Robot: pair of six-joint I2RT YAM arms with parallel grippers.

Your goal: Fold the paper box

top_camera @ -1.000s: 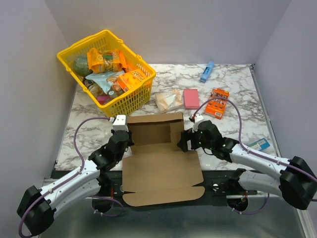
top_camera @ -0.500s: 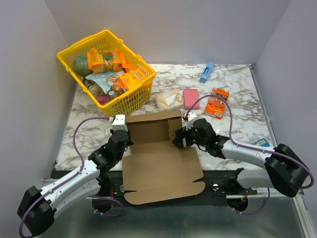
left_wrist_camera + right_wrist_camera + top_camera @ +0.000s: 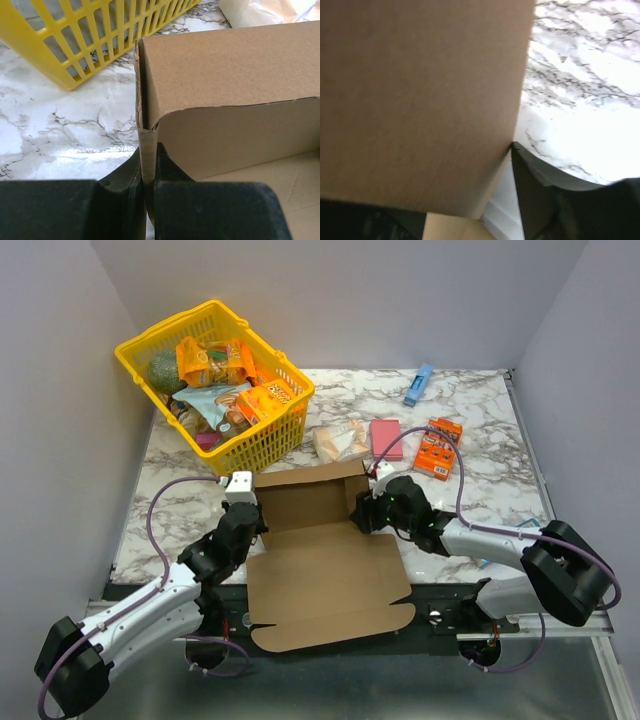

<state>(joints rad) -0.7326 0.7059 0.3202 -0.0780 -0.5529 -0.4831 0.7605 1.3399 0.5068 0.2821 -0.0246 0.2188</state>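
1. The left gripper (image 3: 243, 524) is at the 9 o'clock side of the box (image 3: 325, 575). In the left wrist view its fingers (image 3: 175, 200) are pressed together on the thin upright side wall, pinching the cardboard just below the corner where it meets the back wall.
2. The right gripper (image 3: 364, 512) is at the box's 3 o'clock side, against the raised wall there. In the right wrist view a cardboard panel fills most of the frame and one dark finger (image 3: 540, 185) touches its edge. The jaws are still spread and closing, not yet closed on the wall.
3. The box lies at the near middle of the table (image 3: 480, 410), between the two arms. Its far half is a shallow tray with the back wall standing at 12 o'clock. A broad flat panel with rounded tabs stretches toward 6 o'clock and hangs over the table's near edge above the arm bases.
4. A yellow basket (image 3: 262, 445) full of snack packets stands at 11 o'clock from the box, close to the left gripper but apart from it.
5. At 12 to 1 o'clock from the box lie a clear bag (image 3: 340, 443), a pink pad (image 3: 386, 438) and an orange snack box (image 3: 439, 448), in a row from left to right.
6. A blue item (image 3: 418, 385) lies further off at 1 o'clock, near the table's far edge
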